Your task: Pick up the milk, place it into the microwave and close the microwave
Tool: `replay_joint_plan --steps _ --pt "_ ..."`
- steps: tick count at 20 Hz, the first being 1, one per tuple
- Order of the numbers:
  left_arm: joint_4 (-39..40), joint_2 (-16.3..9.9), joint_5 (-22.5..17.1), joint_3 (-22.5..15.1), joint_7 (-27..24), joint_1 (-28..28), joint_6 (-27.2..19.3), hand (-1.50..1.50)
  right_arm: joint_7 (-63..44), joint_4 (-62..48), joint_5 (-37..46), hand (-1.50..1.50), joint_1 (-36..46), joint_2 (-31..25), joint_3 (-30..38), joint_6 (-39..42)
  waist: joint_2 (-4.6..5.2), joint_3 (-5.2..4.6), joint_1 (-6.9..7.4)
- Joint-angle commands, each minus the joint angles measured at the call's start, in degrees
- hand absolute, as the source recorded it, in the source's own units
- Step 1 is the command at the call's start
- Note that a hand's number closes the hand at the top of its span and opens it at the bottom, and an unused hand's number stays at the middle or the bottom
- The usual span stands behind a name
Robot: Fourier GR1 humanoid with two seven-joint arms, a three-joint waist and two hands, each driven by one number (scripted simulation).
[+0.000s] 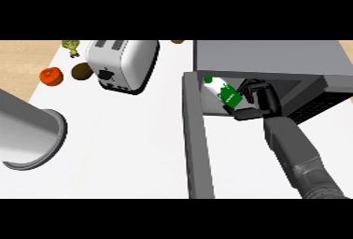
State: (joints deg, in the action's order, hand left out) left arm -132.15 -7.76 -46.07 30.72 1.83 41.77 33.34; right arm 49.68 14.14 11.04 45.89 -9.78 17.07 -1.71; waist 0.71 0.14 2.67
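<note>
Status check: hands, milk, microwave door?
Right hand curled on milk, inside microwave. Left hand out of view. Door open; nothing blocking.

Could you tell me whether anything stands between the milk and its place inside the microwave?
Nothing visible does. The milk is already at the microwave opening, with the right hand curled round it. The microwave door is swung open toward the view's lower edge, left of the arm, and nothing else shows in the cavity.
</note>
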Motion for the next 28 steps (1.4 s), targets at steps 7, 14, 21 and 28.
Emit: replay_joint_plan --steps 7,14,21,28 --pt "-1.83 -1.64 -2.38 -0.78 1.07 -4.24 -0.77 -1.5 -5.72 -5.12 1.03 1.5 8.95 -6.38 0.68 1.05 1.26 0.12 2.45" --pt "0.68 -3.63 -2.63 -1.42 1.15 -7.0 0.26 -1.5 -8.95 -6.2 3.91 1.5 12.01 -7.21 -0.46 -12.86 2.21 0.12 4.36" --pt "1.23 -5.39 -3.31 -1.69 2.02 -10.5 -1.94 -1.5 -10.89 -7.2 4.46 1.5 14.29 -9.63 -0.37 -15.2 3.67 0.24 5.68" --pt "1.67 -6.22 -3.54 -1.01 2.14 -11.48 -2.2 -1.5 -8.98 -7.81 3.13 1.5 12.75 -9.61 0.91 -19.26 4.27 0.34 6.88"
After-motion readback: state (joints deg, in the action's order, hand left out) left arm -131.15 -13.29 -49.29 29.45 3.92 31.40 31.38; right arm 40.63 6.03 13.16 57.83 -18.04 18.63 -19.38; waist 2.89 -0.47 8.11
